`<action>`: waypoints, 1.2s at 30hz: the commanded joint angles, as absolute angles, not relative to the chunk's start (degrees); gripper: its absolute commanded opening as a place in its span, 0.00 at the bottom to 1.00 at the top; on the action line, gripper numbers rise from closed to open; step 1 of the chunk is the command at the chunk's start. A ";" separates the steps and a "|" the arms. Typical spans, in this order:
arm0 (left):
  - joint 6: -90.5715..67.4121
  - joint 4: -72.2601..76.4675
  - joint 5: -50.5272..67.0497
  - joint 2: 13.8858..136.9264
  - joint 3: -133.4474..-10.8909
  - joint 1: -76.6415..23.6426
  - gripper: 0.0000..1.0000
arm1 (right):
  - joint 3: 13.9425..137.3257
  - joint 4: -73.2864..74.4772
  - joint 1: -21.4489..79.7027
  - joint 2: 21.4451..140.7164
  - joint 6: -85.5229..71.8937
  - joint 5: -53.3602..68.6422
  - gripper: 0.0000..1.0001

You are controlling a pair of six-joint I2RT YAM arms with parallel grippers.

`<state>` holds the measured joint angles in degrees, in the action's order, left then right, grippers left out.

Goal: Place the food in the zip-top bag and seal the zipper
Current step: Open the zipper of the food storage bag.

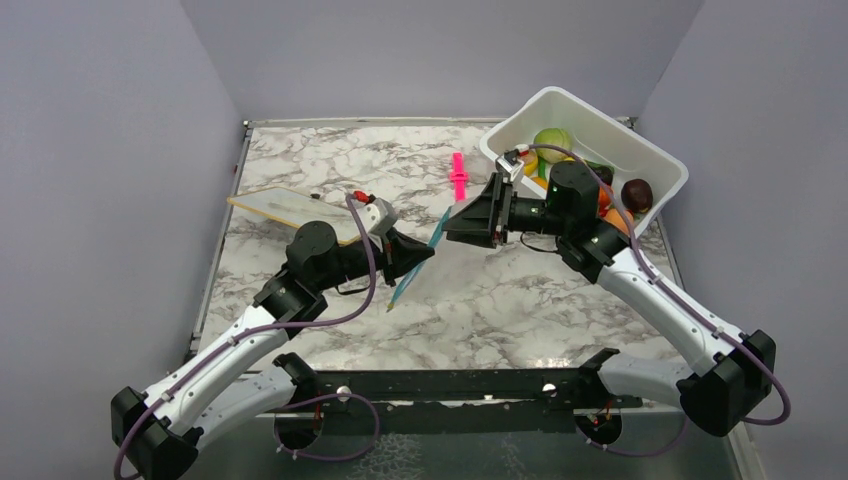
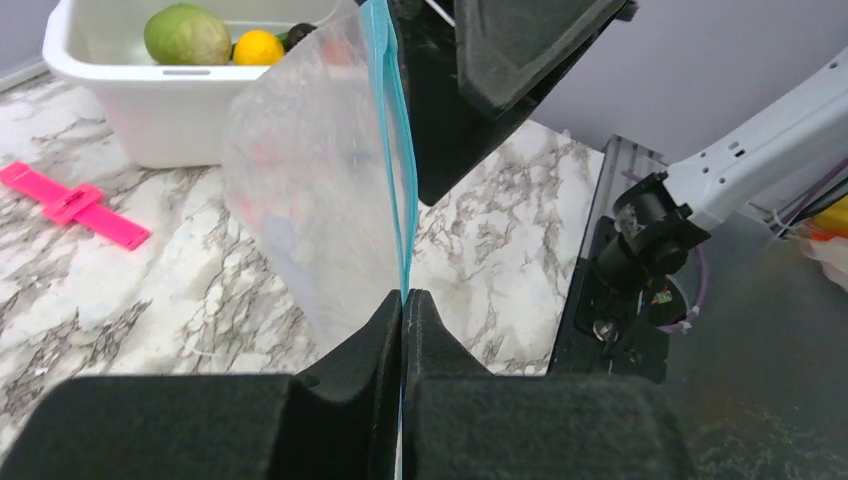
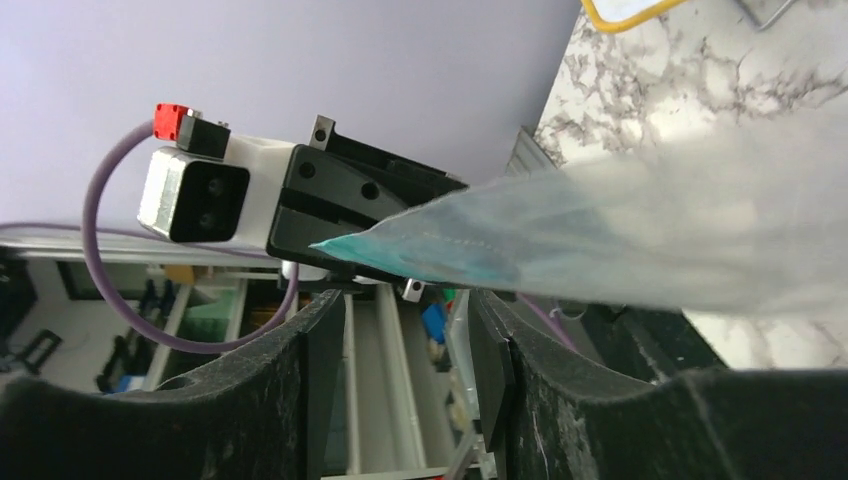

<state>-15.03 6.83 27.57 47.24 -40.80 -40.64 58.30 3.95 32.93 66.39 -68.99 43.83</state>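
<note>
Zipper (image 2: 397, 150) pinched in left end effector (image 2: 403, 302), right end effector (image 3: 400, 340) parted

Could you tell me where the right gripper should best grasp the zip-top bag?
Probably the free end of the blue zipper strip, approached end-on from opposite the left gripper, which pinches the strip near its middle. The zip-top bag is held out edge-on, so the strip is a thin ridge facing the open right gripper.

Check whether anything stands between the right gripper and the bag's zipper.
Nothing visible does. The right gripper, open, sits right at the zipper, which the left gripper holds pinched near its middle.
</note>
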 commanded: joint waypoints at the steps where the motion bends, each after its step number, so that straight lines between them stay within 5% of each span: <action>1: -13.43 2.75 23.59 46.99 -43.30 -40.96 0.00 | 56.85 5.71 33.11 65.57 -76.17 43.98 0.50; 36: -22.09 6.86 28.74 51.37 -43.42 -40.96 0.00 | 57.03 4.30 33.13 68.50 -62.38 40.66 0.44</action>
